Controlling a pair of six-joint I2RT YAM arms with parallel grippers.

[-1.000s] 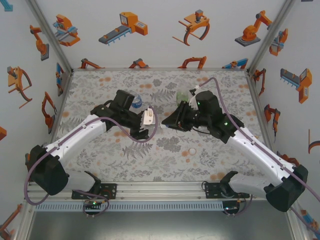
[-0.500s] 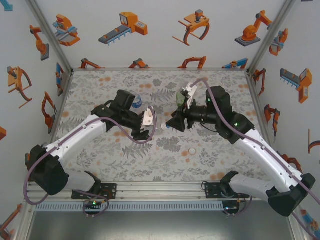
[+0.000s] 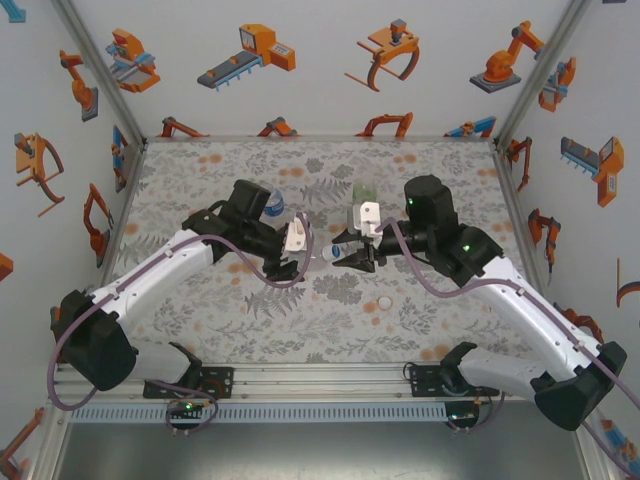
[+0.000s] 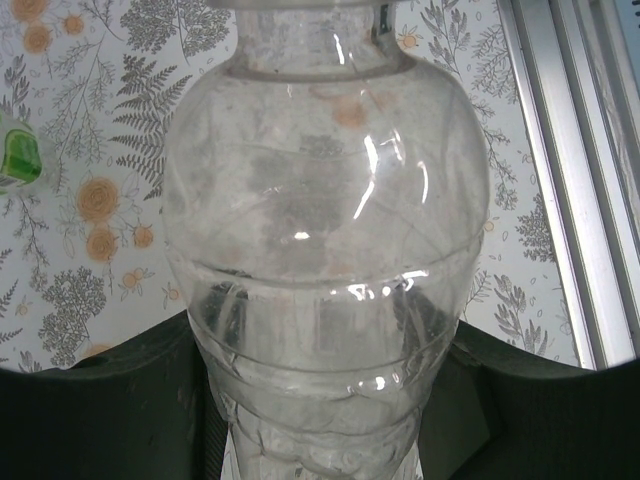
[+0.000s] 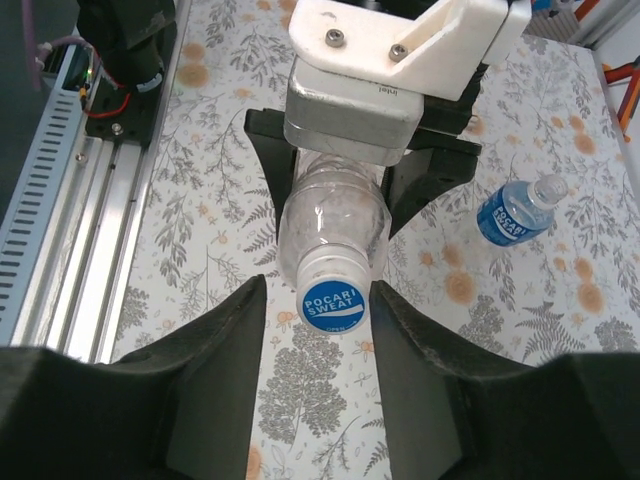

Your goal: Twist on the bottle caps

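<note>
My left gripper (image 3: 298, 240) is shut on the plain clear bottle (image 4: 325, 230) and holds it level above the table, neck toward the right arm. A cap (image 5: 333, 303) with a white rim and blue printed top sits on that neck. My right gripper (image 5: 318, 290) is open, its fingertips either side of the cap, with a clear gap on the left side. In the top view the right gripper (image 3: 352, 255) meets the bottle's neck (image 3: 330, 250) mid-table. Behind the left gripper is the blue-labelled bottle (image 3: 273, 205), and the green-tinted bottle (image 3: 365, 192) is behind the right gripper.
A loose white cap (image 3: 385, 302) lies on the patterned table in front of the right arm. The blue-labelled bottle (image 5: 515, 215) has no cap on it. The aluminium rail (image 3: 320, 380) runs along the near edge, and walls close the other three sides.
The right wrist has rolled round at the bottle's neck, and its jaws have come off the cap and now stand apart round it. The left arm and bottle have stayed still.
</note>
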